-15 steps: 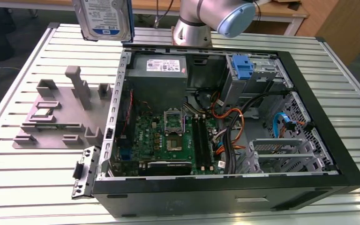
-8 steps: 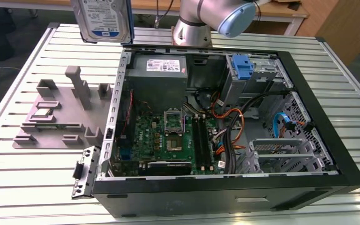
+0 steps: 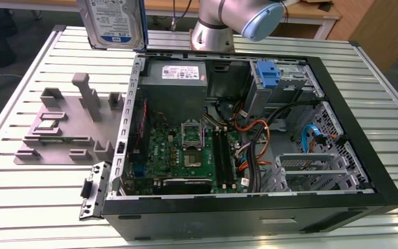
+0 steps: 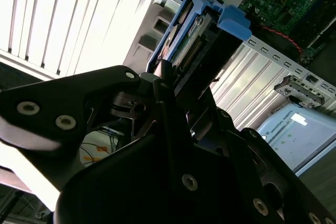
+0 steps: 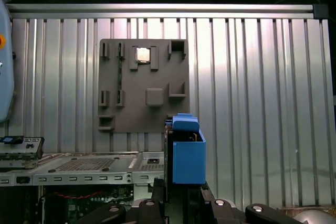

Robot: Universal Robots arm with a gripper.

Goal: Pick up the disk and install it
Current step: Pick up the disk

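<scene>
**Surface and room.** The work surface was a table [image 3: 33, 197] of ribbed aluminium slats that took up most of the exterior view. Dark floor [image 3: 5, 57] showed past the table's upper left edge, and wooden furniture [image 3: 382, 26] stood at the upper right.

An open black case [image 3: 385, 171] lay on its side across the centre and right of the exterior view. Its motherboard [image 3: 185, 150] was exposed, and a bare blue bracket [image 3: 269, 78] sat in the bay at the upper right of the case. A grey fixture [image 3: 60, 129] rested on the table at the exterior view's left, just beside the case. The arm [image 3: 230, 21] stood at the upper centre, behind the case.

**Disk.** The disk [image 3: 114, 23] was raised clear of the table at the upper left of the exterior view. It stood upright with its label facing the camera, and the frame edge cut off its top.

**Grip.** In both wrist views the disk was seen edge-on inside its blue carrier. The gripper [image 5: 181, 190] was clamped on it, with one black finger against each broad face. The fingers [image 4: 166, 95] gripped the near end only. The remainder of the disk projected beyond the fingertips, with the carrier's blue tab at the far end. In the first wrist view the fixture and the table slats lay beyond the held disk.
</scene>
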